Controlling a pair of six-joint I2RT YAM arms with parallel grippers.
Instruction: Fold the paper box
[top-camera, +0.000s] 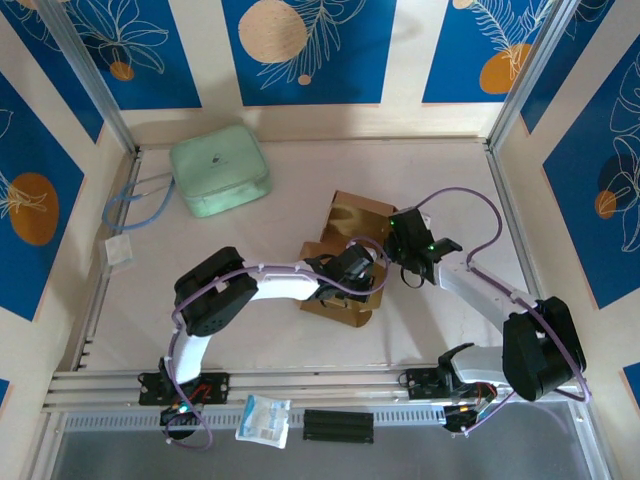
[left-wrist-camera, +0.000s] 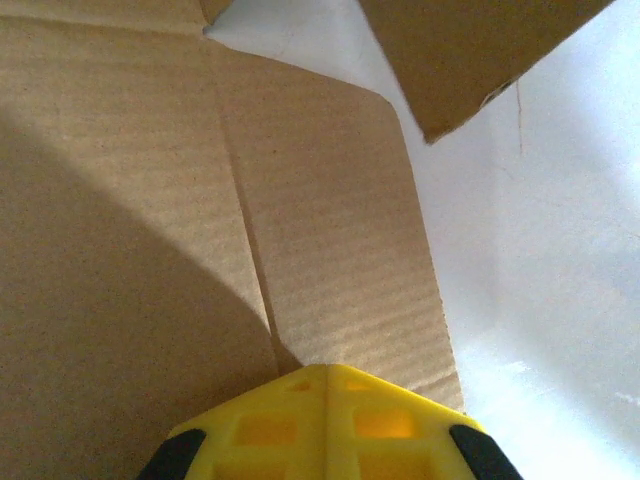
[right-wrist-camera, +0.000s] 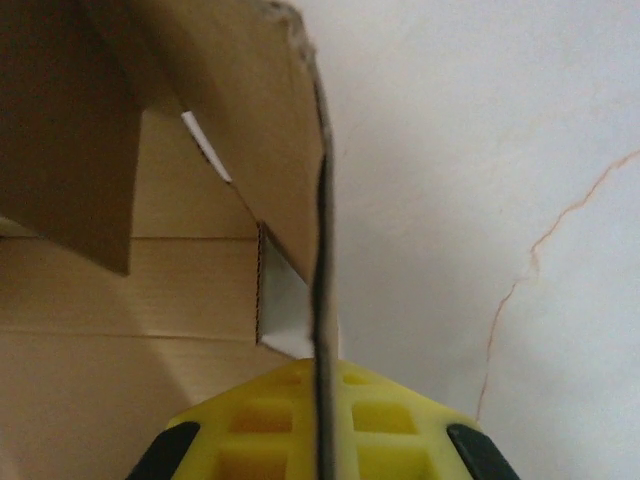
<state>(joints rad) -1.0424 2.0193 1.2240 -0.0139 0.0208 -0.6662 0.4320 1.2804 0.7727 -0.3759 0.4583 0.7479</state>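
The paper box (top-camera: 358, 215) is a brown cardboard sheet, partly folded, lying in the middle of the white table. My left gripper (top-camera: 357, 270) rests over its near part. In the left wrist view its yellow fingers (left-wrist-camera: 290, 420) are pressed together, shut, their tip (left-wrist-camera: 328, 368) against a creased panel of the box (left-wrist-camera: 150, 250), and nothing shows between them. My right gripper (top-camera: 402, 243) is at the box's right side. In the right wrist view it (right-wrist-camera: 322, 362) is shut on the thin edge of an upright flap (right-wrist-camera: 230, 120).
A mint-green pouch (top-camera: 220, 170) lies at the back left, with a blue cable (top-camera: 135, 205) and a small white packet (top-camera: 119, 250) near the left rail. A white sachet (top-camera: 265, 420) and a black strip (top-camera: 338, 425) sit on the front ledge.
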